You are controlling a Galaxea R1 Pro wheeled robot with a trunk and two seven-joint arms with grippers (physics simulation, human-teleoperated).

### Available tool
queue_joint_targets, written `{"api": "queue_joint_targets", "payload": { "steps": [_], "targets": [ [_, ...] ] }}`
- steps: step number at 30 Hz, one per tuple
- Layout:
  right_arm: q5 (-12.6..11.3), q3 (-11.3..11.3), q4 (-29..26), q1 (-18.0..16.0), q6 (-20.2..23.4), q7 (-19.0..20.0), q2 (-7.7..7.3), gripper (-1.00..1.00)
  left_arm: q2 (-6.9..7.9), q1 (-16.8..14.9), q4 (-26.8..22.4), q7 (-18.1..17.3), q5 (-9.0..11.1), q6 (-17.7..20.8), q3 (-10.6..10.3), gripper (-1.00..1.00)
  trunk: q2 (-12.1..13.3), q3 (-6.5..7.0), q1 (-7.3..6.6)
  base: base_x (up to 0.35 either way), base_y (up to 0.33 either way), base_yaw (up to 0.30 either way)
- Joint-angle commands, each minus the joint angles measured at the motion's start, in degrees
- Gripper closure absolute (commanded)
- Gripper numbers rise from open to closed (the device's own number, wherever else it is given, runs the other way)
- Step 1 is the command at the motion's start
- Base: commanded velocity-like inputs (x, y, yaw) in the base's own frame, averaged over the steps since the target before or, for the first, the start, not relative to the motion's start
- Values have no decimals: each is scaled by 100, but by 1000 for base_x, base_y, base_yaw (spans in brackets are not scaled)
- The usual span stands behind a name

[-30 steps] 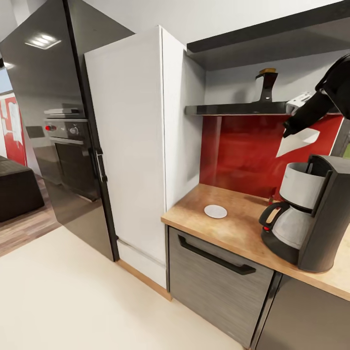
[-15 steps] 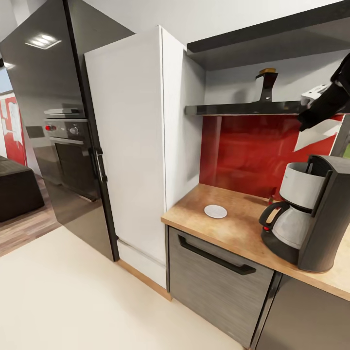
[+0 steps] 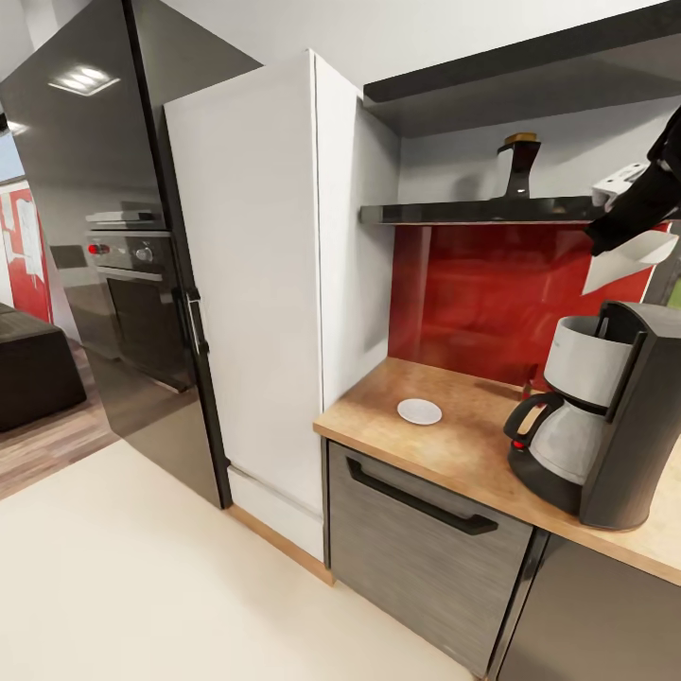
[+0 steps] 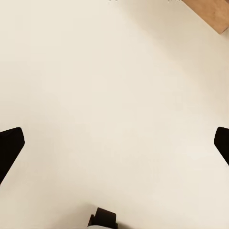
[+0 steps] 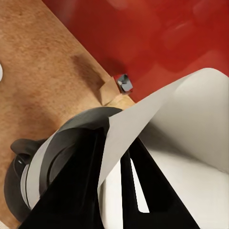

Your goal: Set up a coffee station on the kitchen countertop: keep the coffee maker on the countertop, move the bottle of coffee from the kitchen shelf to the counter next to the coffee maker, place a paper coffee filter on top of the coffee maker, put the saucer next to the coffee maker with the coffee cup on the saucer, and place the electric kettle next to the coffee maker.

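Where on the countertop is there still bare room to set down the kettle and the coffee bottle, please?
The widest bare patch of countertop lies between the saucer and the coffee maker, running back to the red backsplash. A narrower strip borders the white cabinet, left of the saucer. It is crowded at the coffee maker, where the right tool holds the paper filter above it.

White paper coffee filter (image 3: 628,259), black-and-grey coffee maker (image 3: 605,416), white saucer (image 3: 419,411) on mottled tan wood countertop (image 3: 454,435), glossy red backsplash (image 3: 492,303) (faint reflections), cream floor (image 4: 114,95).
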Motion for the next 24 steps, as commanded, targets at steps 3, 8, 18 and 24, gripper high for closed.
{"api": "queue_joint_targets", "payload": {
  "steps": [3,8,18,24],
  "targets": [
    [43,26,-13,-2,38,42,-5,100,-2,1,-8,-1,56,-5,0,-100,-4,-6,1,0,0,0],
    [50,39,137,0,38,38,-6,100,-2,0,-8,-1,56,-6,0,-100,-4,-6,1,0,0,0],
    [244,45,256,5,38,39,-1,100,-2,2,-8,-1,56,-6,0,-100,-4,-6,1,0,0,0],
    [299,42,262,12,31,41,2,100,-2,2,-8,-1,56,-4,0,-100,-4,-6,1,0,0,0]
  ]
}}
